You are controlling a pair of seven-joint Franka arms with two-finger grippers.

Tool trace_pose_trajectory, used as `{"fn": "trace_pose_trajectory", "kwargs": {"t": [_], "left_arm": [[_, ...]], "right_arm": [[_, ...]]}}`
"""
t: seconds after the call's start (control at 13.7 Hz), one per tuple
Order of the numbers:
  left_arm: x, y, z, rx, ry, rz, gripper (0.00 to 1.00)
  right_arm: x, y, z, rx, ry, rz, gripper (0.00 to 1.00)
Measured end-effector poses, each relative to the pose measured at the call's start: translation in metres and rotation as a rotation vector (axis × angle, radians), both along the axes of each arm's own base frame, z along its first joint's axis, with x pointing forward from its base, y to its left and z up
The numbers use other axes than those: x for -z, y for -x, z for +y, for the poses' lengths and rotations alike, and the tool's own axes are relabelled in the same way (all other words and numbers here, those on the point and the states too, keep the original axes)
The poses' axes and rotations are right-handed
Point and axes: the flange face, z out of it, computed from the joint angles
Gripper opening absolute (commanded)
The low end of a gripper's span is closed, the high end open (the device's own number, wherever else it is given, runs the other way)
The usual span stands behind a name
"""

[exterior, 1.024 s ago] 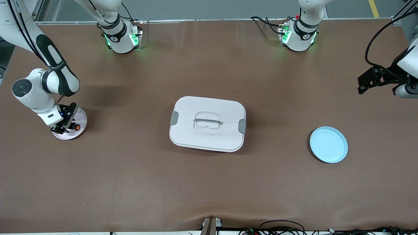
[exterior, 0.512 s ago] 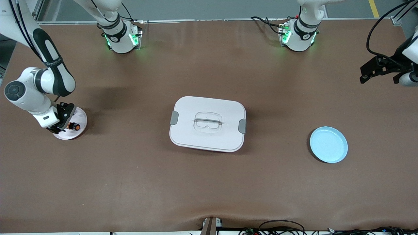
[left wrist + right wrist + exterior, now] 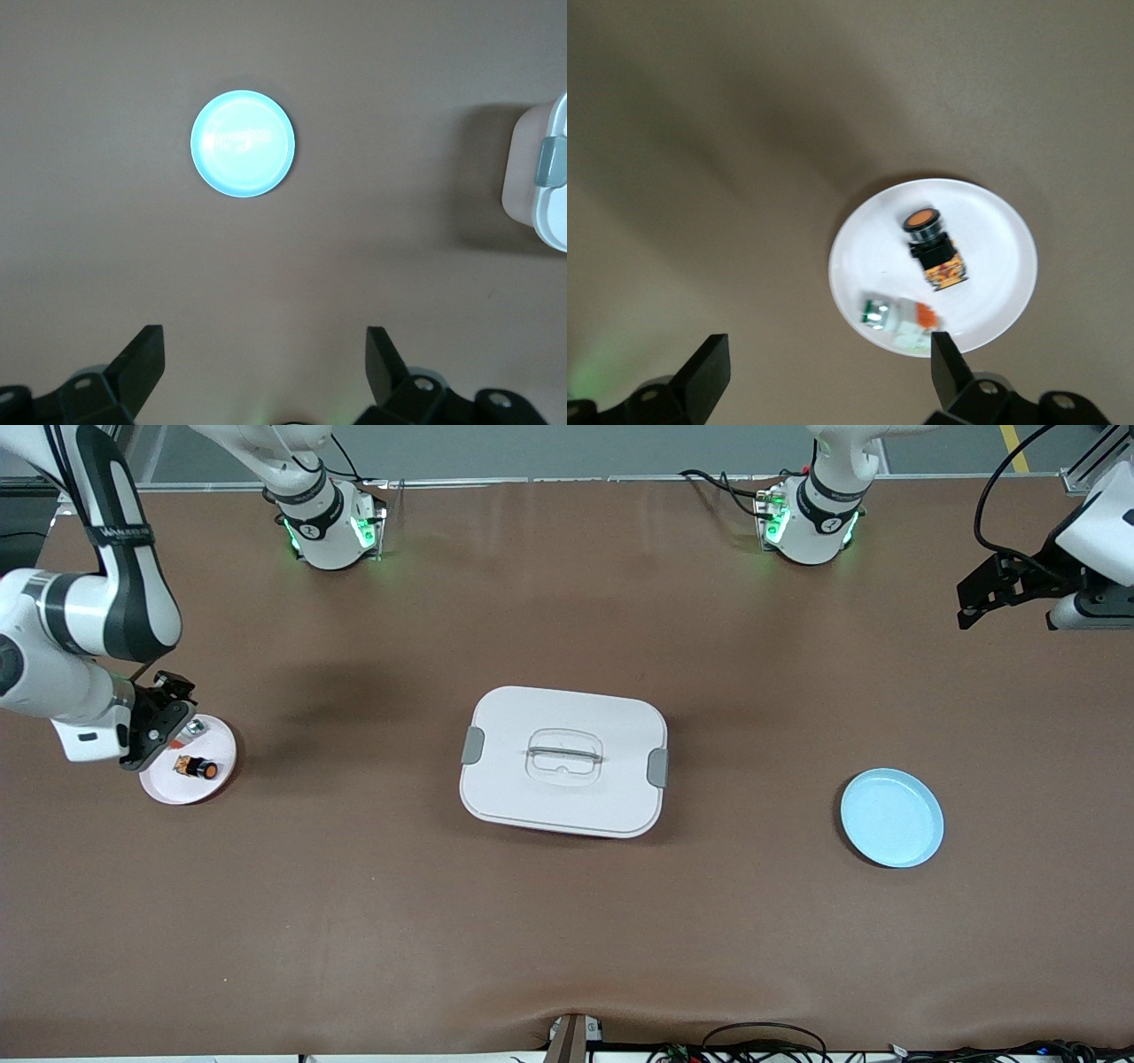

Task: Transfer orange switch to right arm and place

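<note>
The orange switch [image 3: 199,767] lies on its side on a small white plate [image 3: 174,788] near the right arm's end of the table. It also shows in the right wrist view [image 3: 932,239] on the plate [image 3: 992,266]. My right gripper [image 3: 158,724] hangs above the plate's edge, open and empty, and shows open in its wrist view [image 3: 824,365]. My left gripper [image 3: 973,602] is open and empty, high over the left arm's end of the table, and shows open in its wrist view [image 3: 264,359].
A small white-and-silver piece [image 3: 193,728] with a red bit lies on the same plate [image 3: 899,317]. A white lidded container [image 3: 564,760] sits mid-table. A light-blue plate [image 3: 891,817] lies nearer the left arm's end [image 3: 243,143].
My right gripper has risen off the white plate and drawn toward the table's end, leaving the orange switch on the plate. My left gripper has shifted slightly farther from the front camera.
</note>
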Motion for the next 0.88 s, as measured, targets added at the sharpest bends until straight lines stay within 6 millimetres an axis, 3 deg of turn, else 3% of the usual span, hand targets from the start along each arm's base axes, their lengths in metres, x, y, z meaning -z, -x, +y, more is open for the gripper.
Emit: {"fn": "trace_pose_trajectory", "kwargs": {"t": [0.29,0.66,0.88], "left_arm": [[-0.002,0.0,0.003,-0.005,0.001,-0.008,1.0],[-0.001,0.0,0.004,-0.006,0.001,-0.007,1.0],[-0.001,-0.001,0.004,-0.006,0.001,-0.006,1.0]], "right_arm": [[-0.064,-0.003,0.015,0.272,-0.02,0.016,1.0],[-0.151,-0.001,0.09,0.562,0.023,-0.006,1.0],[-0.185,0.0,0.1,0.633,0.0,-0.044,1.0]]}}
